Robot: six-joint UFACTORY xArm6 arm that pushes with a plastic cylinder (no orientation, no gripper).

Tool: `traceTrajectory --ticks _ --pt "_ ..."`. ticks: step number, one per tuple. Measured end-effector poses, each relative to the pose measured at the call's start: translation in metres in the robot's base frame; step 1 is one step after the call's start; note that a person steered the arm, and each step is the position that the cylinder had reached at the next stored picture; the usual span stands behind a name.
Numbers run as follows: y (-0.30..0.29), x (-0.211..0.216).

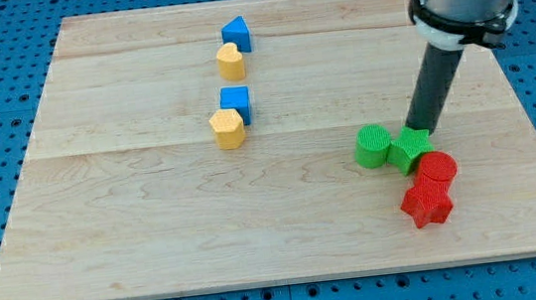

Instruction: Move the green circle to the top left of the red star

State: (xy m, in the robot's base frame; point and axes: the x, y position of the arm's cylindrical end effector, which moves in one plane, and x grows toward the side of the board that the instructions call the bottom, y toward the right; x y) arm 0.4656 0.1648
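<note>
**Crowded corner by the board's right edge**

The wooden board (157,232) fills the view. My tip (416,130) has no hand to open or clench and holds nothing; it sits at the green star's (411,148) upper edge. The green circle (373,146), ribbed and round, touches that star's left side. The red circle (438,167) and red star (426,203) crowd toward the bottom right corner. Toward the top edge: blue triangle (236,34), yellow heart (230,63), blue cube (236,102), yellow hexagon (228,128).

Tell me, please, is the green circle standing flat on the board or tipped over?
Flat: the green circle shows its round top face upward, resting on the board beside the green star.
</note>
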Motion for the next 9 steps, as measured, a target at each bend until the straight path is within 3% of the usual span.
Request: traceTrajectory --ticks 1,3,6,8,9 --pt "0.000 0.009" --pt "-0.002 -0.036" --pt "-0.087 -0.010" --pt "-0.088 0.038" --pt "-0.088 -0.008"
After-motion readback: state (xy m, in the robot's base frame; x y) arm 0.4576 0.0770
